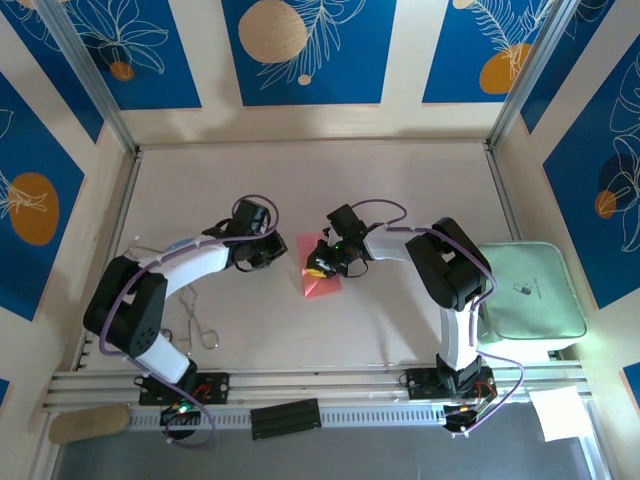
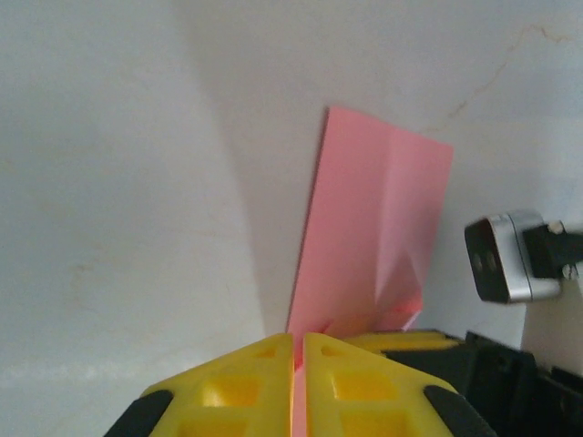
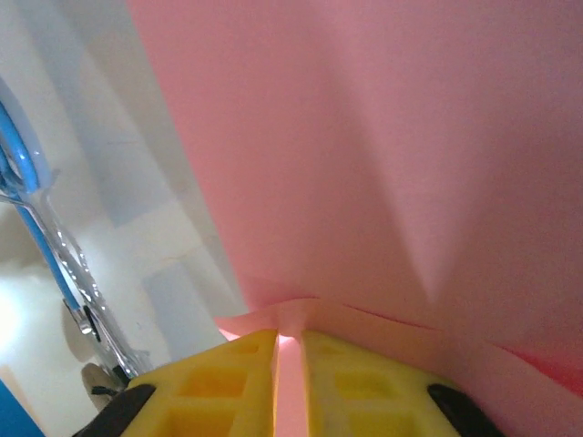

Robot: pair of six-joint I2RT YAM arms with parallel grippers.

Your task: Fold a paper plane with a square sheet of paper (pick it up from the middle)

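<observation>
**Top external: paper (image 1: 325, 285) gripped by the right tool, folds barely begun**

Position: the paper is at the middle of the tabletop (image 1: 400, 190), between the two arms. It is well apart from the green pad (image 1: 530, 290) at the right edge.

Left wrist: the left tool (image 2: 298, 350) is narrow, its fingers almost together with a sliver of pink between them. It holds nothing, hovering to the left of the paper.

Right wrist: the right tool (image 3: 290, 350) is likewise narrow and pinches a puckered bit of the paper's edge. In the left wrist view only the right tool sits on that same edge.

Sheet condition: one straight crease runs down its length, and there is a short slanted dent near the gripped end. The outline is plain and four-cornered, longer than wide in the left wrist view. Cannot tell whether it is doubled over, or whether it is off the tabletop. No pointed nose, no wings.

Progress (judgement): the grasp is made and at most a centre crease is in. Left to do are the corner folds for the nose, the lengthwise fold, the wing folds and the release. Early stage, with most of the work ahead.

Other: a blue-handled metal implement (image 3: 25, 173) lies beyond the paper in the right wrist view; kind unclear.
</observation>
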